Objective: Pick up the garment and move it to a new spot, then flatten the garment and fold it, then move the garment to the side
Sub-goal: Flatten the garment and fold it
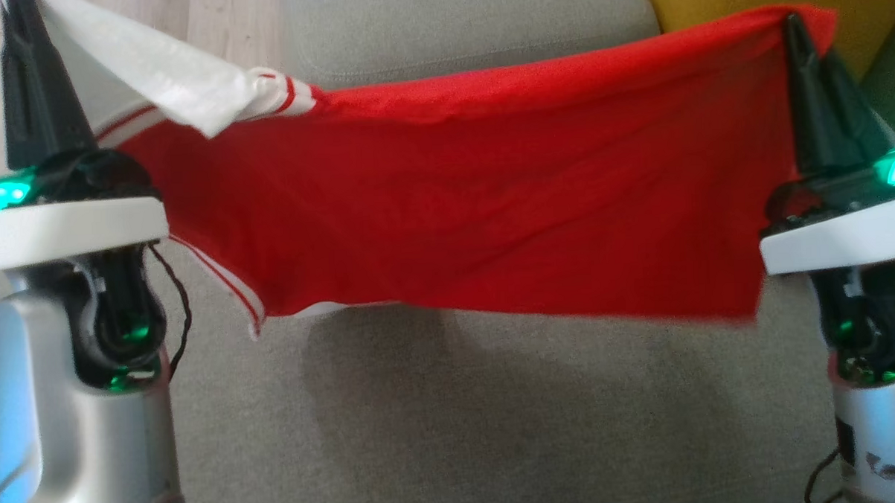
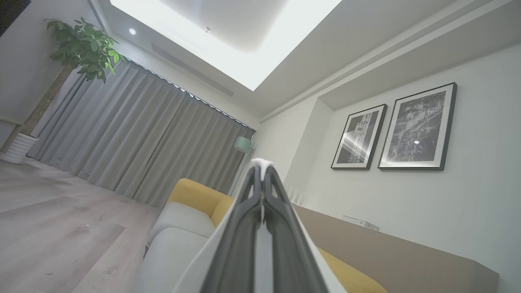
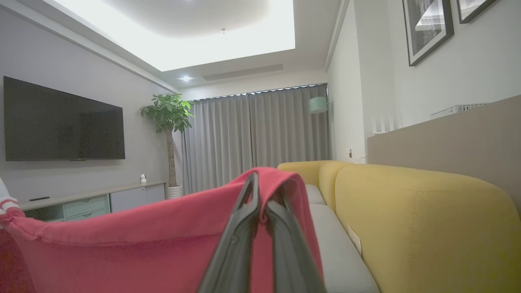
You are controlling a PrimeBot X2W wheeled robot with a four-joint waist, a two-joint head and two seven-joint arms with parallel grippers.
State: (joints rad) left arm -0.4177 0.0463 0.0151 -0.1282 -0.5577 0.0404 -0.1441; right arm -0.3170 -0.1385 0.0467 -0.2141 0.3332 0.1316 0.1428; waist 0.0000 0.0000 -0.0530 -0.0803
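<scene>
While both arms are raised, we hold the red garment (image 1: 475, 191) stretched between them above the grey sofa seat (image 1: 498, 413). Our left gripper (image 2: 262, 171) is clamped tight on its white part, our right gripper (image 3: 260, 199) clamped on a red corner. The cloth sags in the middle, its lower edge hanging over the seat.

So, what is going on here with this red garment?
The robot holds the red garment stretched in the air between both grippers, above the grey sofa seat. The left gripper is shut on its white part, the right gripper on a red edge. It is not yet laid down or folded.
</scene>
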